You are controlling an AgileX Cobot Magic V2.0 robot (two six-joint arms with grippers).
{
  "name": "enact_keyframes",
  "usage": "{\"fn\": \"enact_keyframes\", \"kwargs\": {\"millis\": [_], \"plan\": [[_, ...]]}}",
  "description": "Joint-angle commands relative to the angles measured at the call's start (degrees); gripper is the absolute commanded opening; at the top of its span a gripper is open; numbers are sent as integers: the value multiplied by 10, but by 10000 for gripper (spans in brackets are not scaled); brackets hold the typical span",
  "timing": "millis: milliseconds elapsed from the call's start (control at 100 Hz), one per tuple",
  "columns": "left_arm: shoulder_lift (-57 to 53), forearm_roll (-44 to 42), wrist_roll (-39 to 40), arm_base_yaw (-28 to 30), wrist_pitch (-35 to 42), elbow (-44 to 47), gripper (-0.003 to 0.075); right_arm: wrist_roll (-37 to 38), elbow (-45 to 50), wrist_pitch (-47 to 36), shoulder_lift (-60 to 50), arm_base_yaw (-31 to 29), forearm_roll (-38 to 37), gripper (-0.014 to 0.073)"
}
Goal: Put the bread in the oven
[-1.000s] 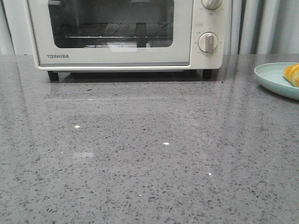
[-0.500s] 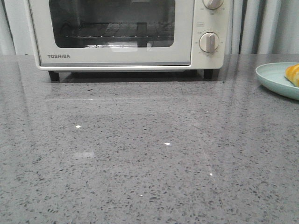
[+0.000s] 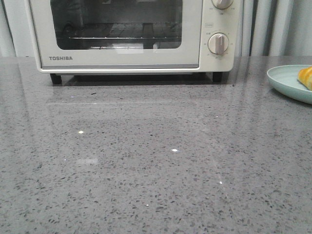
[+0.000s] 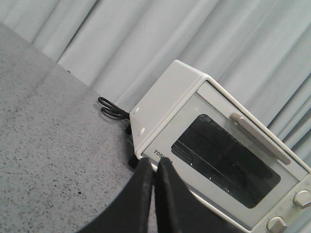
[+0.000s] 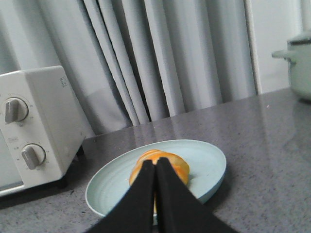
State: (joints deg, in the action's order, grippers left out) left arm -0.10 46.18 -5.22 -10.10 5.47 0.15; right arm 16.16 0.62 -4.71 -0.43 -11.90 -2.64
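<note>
The cream-white TOSHIBA oven (image 3: 131, 34) stands at the back of the grey counter with its glass door closed; it also shows in the left wrist view (image 4: 214, 150) and the right wrist view (image 5: 34, 131). The golden-orange bread (image 5: 172, 165) lies on a pale green plate (image 5: 116, 187); in the front view only its edge (image 3: 305, 78) shows at the far right on the plate (image 3: 285, 80). My right gripper (image 5: 155, 162) is shut and empty, short of the bread. My left gripper (image 4: 154, 162) is shut and empty, short of the oven's lower left corner. Neither gripper shows in the front view.
The oven's black cord (image 4: 112, 109) lies coiled behind its left side. A pale green pot (image 5: 299, 63) stands at the counter's far right. Grey curtains (image 5: 170, 58) hang behind the counter. Two knobs (image 3: 218, 44) sit on the oven's right panel.
The front view has shifted very slightly; the oven, plate and bread have not moved.
</note>
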Motion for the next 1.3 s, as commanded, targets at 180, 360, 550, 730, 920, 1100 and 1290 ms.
{"fn": "enact_keyframes", "kwargs": {"millis": [180, 360, 550, 730, 920, 1100, 1290], "plan": [[81, -154, 3, -3, -106, -129, -22, 6, -65, 15, 44, 13, 76, -48], [265, -200, -95, -3, -187, -275, -21, 2, -163, 98, 139, 69, 30, -48], [426, -199, -170, -36, -212, -410, -21, 2, -236, 146, 231, 133, -8, -48], [541, -199, -201, -114, -218, -527, -21, 2, -249, 144, 272, 174, -9, -48], [639, -199, -204, -150, -218, -633, -21, 2, -249, 147, 279, 190, -9, -48], [709, -185, -204, -150, -219, -705, -21, 2, -249, 153, 279, 190, -9, -48], [761, -155, -206, -151, -219, -750, -21, 2, -249, 157, 279, 190, -9, -48]]}}
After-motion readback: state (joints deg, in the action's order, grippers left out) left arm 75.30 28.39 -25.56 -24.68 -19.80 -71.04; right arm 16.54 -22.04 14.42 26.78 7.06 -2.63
